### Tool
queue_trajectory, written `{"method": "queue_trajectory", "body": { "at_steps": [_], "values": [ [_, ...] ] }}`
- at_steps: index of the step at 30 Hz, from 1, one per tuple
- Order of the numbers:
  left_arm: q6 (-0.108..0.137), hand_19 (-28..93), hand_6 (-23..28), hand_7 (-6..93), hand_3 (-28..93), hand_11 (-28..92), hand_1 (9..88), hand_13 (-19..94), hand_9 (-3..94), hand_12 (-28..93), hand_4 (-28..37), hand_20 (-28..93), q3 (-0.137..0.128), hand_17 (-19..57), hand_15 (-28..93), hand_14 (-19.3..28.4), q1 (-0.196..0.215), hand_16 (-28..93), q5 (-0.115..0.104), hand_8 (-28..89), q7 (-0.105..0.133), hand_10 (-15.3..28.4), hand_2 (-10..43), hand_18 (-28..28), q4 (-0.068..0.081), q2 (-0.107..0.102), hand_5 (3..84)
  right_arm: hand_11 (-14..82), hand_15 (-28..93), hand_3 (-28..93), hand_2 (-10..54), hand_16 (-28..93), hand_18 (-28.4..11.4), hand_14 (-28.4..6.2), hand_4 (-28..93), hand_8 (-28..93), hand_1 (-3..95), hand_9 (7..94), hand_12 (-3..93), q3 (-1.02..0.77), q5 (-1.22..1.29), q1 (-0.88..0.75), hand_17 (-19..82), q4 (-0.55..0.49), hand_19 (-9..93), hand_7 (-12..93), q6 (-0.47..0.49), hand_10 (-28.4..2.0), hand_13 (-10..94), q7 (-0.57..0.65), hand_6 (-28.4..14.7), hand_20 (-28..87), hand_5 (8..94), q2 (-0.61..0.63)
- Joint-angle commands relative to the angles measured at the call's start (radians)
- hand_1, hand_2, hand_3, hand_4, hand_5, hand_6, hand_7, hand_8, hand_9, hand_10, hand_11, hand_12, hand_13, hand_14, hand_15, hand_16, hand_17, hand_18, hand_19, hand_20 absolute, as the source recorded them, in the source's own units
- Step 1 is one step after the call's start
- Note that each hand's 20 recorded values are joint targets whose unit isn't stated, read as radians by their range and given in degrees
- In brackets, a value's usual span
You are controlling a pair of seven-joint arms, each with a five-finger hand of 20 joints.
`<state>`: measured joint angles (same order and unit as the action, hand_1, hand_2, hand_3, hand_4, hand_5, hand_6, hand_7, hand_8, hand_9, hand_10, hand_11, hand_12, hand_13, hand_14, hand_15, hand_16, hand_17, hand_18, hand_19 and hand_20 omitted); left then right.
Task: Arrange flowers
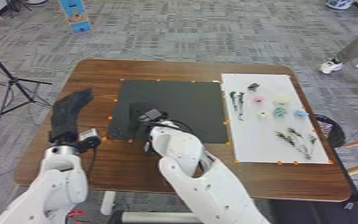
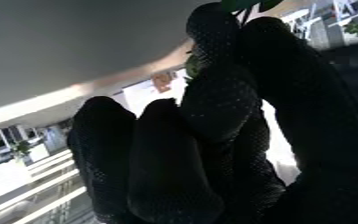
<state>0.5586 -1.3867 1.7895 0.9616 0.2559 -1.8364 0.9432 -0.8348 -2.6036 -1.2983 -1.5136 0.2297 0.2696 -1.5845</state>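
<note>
The right hand (image 1: 139, 110), in a black fabric glove, is over the left half of the square black mat (image 1: 180, 95), left of the frame's centre; its fingers are closed narrow on a thin stem with green leaves (image 2: 238, 4), seen between the fingertips in the right wrist view; more bits of green lie beside the same fingers. Under the mat is the brown wooden bench (image 1: 104, 72); against the mat's right side lies the long white sheet (image 1: 251, 150), right of centre. On its upper half are a small dark object (image 1: 254, 86), dark green stems (image 1: 240, 106), and round pink (image 1: 259, 99), pale yellow (image 1: 282, 100), blue-green (image 1: 280, 112) and light blue (image 1: 301, 114) flower heads; leafy green sprigs (image 1: 296, 142) lie lower down, near the right edge of the sheet. The left hand (image 1: 67, 115), also black-gloved, is at the left of the frame, fingers bent and holding nothing.
</note>
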Motion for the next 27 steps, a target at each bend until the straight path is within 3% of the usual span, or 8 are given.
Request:
{"method": "queue_trajectory", "body": {
  "at_steps": [1, 14, 18, 21, 24, 25, 26, 27],
  "values": [
    [0.010, 5, 2.6, 16.6, 69, 18, 24.1, 39, 50.8, 10, -28.3, 18, 0.019, 11.6, 12, 12.3, -0.050, -2, 0.011, -9, -0.007, 13.3, 29.0, 6.4, -0.009, 0.023, 52.3, 50.2, 72, 62, -9.5, 47, -19.2, -4.5, 7, 28, 51.5, 91.9, 39.0, -0.010, -0.007, -0.005, 66, 0.025, 93, 25, -0.021, -7.0, 92, 0.009, -0.1, 68, 82.7, -0.016],
    [0.022, 5, 2.7, 16.4, 70, 18, 22.4, 39, 50.6, 10, -28.3, 18, 0.031, 11.3, 12, 12.4, -0.059, -2, 0.025, -9, -0.027, 13.3, 23.5, 6.5, -0.016, 0.035, 51.9, 49.3, 72, 60, -9.5, 47, -20.1, -5.3, 3, 24, 48.0, 91.8, 38.5, -0.009, 0.067, 0.040, 65, 0.050, 93, 19, -0.086, -7.8, 91, 0.043, -1.2, 67, 83.5, -0.012],
    [0.007, 5, 2.8, 16.2, 70, 18, 21.9, 39, 50.4, 10, -28.3, 18, 0.015, 11.1, 12, 12.5, -0.035, -2, 0.024, -9, -0.018, 13.2, 21.3, 6.6, -0.024, 0.031, 51.7, 49.2, 72, 60, -8.6, 47, -20.4, -5.4, 2, 23, 45.6, 91.9, 38.2, -0.008, 0.099, 0.049, 64, 0.048, 93, 17, -0.094, -8.0, 91, 0.063, -1.9, 67, 83.5, -0.009],
    [-0.005, 5, 2.9, 16.1, 71, 18, 20.6, 38, 50.2, 11, -28.3, 18, -0.002, 10.7, 12, 12.5, -0.012, -2, 0.021, -9, -0.008, 13.1, 15.4, 6.9, -0.030, 0.028, 51.4, 49.1, 72, 64, -5.5, 47, -20.6, -5.5, -1, 16, 38.3, 92.1, 37.8, -0.012, 0.118, 0.047, 64, 0.046, 93, 16, -0.099, -8.2, 91, 0.066, -2.3, 68, 82.7, -0.010],
    [-0.022, 5, 3.0, 15.8, 72, 18, 19.4, 38, 50.0, 11, -28.3, 18, -0.025, 10.2, 12, 12.5, 0.021, -2, 0.020, -8, 0.003, 12.9, 9.4, 7.4, -0.040, 0.024, 50.9, 48.8, 72, 66, -1.7, 47, -21.1, -5.7, -2, -4, 30.8, 92.2, 37.7, -0.017, 0.139, 0.044, 64, 0.043, 93, 18, -0.101, -8.7, 91, 0.063, -2.7, 68, 82.5, -0.011],
    [-0.084, 5, 2.9, 15.7, 73, 18, 19.1, 38, 49.8, 11, -28.3, 18, -0.116, 9.9, 12, 12.5, 0.148, -2, -0.012, -8, 0.063, 12.9, 8.0, 7.6, -0.071, 0.016, 50.7, 48.7, 72, 65, -0.6, 47, -21.2, -5.9, -3, -5, 29.2, 92.2, 37.7, -0.019, 0.142, 0.043, 64, 0.040, 93, 18, -0.093, -8.8, 91, 0.063, -3.0, 68, 82.0, -0.011],
    [-0.124, 5, 2.9, 15.6, 73, 18, 18.7, 38, 49.7, 11, -28.3, 18, -0.164, 9.8, 12, 12.5, 0.211, -2, -0.022, -8, 0.091, 12.9, 6.9, 7.7, -0.082, 0.018, 50.7, 48.7, 72, 65, 0.1, 47, -21.3, -6.1, -3, -5, 27.8, 92.1, 37.8, -0.021, 0.147, 0.040, 64, 0.039, 93, 17, -0.097, -8.8, 91, 0.060, -3.1, 68, 81.8, -0.010],
    [-0.129, 5, 2.9, 15.6, 73, 18, 18.2, 37, 49.6, 11, -28.3, 17, -0.172, 9.5, 12, 12.5, 0.222, -2, -0.023, -8, 0.100, 12.8, 5.9, 7.9, -0.084, 0.018, 50.7, 48.6, 72, 64, 1.0, 47, -21.6, -6.3, -3, -5, 26.2, 92.1, 37.7, -0.019, 0.148, 0.041, 64, 0.038, 93, 17, -0.100, -8.9, 91, 0.058, -3.3, 68, 81.4, -0.009]
  ]
}}
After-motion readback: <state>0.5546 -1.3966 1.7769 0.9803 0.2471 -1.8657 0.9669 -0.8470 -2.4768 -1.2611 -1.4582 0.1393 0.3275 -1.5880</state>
